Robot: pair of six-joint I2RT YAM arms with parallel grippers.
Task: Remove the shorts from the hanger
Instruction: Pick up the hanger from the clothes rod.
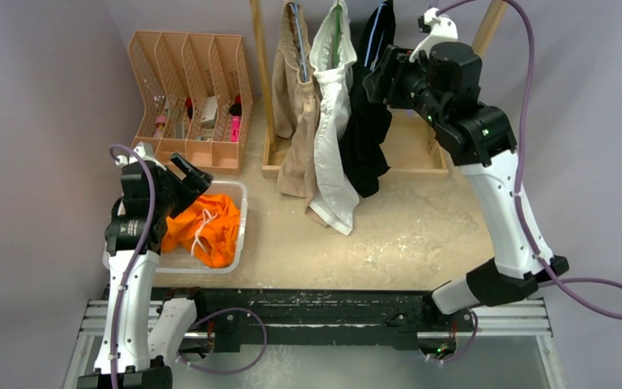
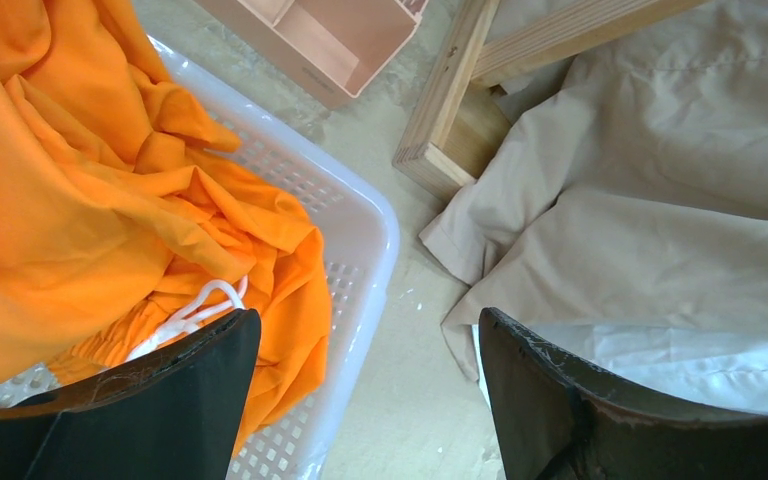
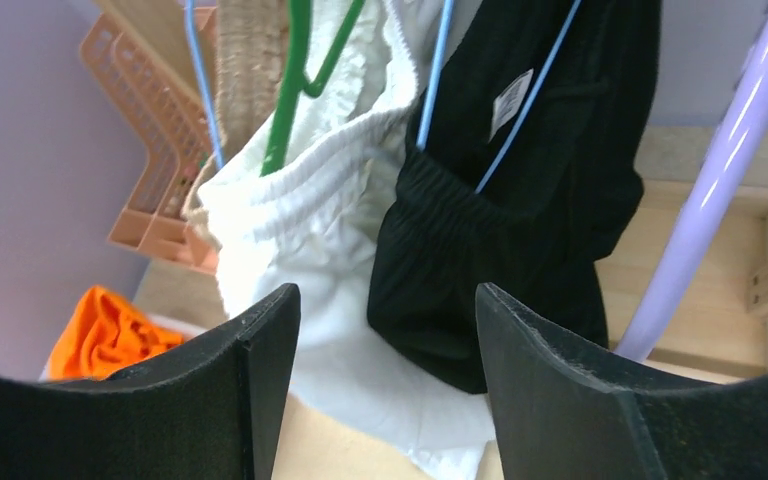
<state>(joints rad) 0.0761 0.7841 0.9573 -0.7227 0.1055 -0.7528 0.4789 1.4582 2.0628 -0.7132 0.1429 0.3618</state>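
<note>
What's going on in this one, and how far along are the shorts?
Two arms are clearing shorts off hangers on a wooden rack. The orange shorts lie in the white basket, with the left gripper open over the basket's edge, holding nothing. The beige shorts, white shorts and black shorts hang on the rack. The right gripper is raised near the black shorts' waistband, jaws open, not gripping.

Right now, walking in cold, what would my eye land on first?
The bright orange shorts, crumpled in a white basket at the front left, under the left arm's open fingers. Then the wooden rack at the back, where beige shorts, white shorts and black shorts hang side by side, the right arm's open fingers raised close to the black pair.
</note>
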